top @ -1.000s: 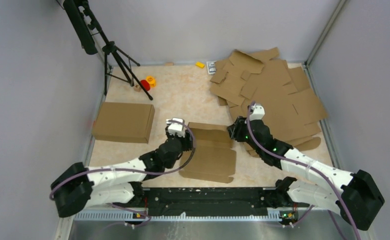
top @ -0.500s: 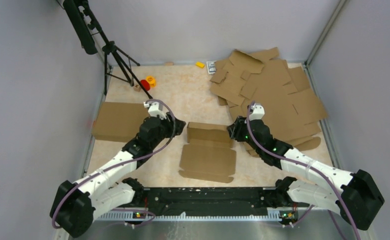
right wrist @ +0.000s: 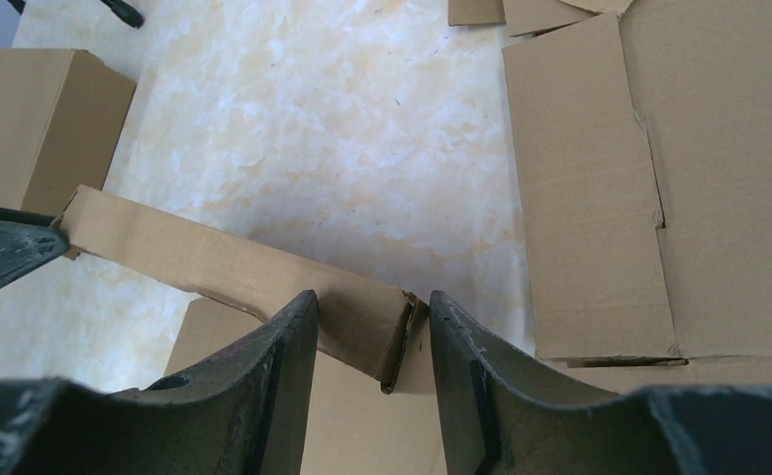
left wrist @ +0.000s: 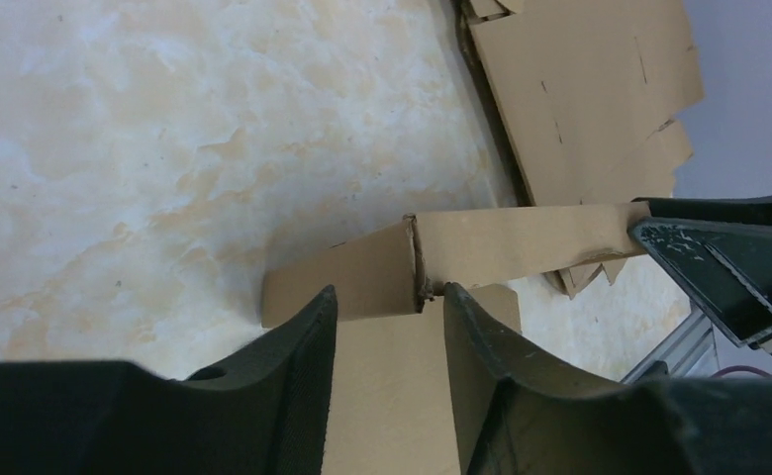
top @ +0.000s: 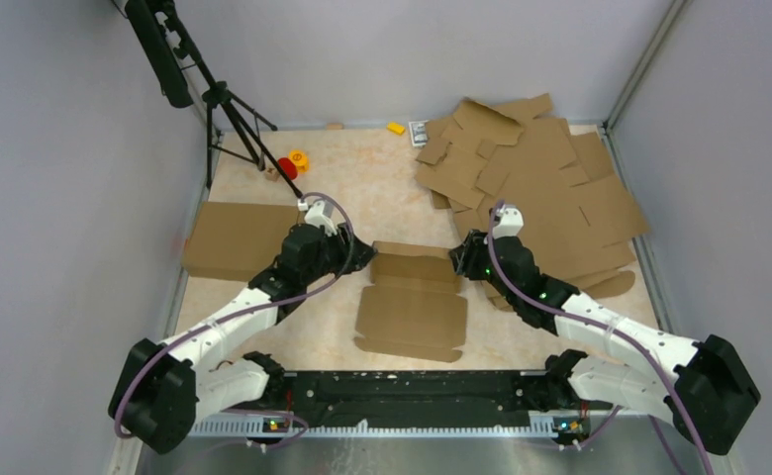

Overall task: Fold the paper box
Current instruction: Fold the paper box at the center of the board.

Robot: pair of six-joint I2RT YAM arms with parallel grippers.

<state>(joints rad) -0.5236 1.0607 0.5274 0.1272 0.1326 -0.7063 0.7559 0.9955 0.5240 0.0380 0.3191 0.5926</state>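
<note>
The paper box [top: 412, 315] is a brown cardboard blank lying flat at the table's middle, with its far long wall [top: 417, 267] raised. My left gripper [top: 362, 254] is at that wall's left end. In the left wrist view it [left wrist: 390, 292] stands open astride the folded corner [left wrist: 417, 262], and the wall [left wrist: 530, 233] runs away to the right. My right gripper [top: 456, 259] is at the wall's right end. It [right wrist: 372, 297] is also open, and the corner with its bent end tab [right wrist: 402, 341] sits between the fingers, close to the right one.
A finished closed brown box [top: 245, 240] lies at the left. A heap of flat cardboard blanks [top: 535, 188] fills the back right, close behind my right arm. A black tripod [top: 229, 109], small red and yellow items [top: 293, 162] and a yellow block [top: 395, 128] are at the back.
My left arm has turned its gripper at the left end of the raised wall, and its jaws have narrowed slightly. The right arm and the box have not moved.
</note>
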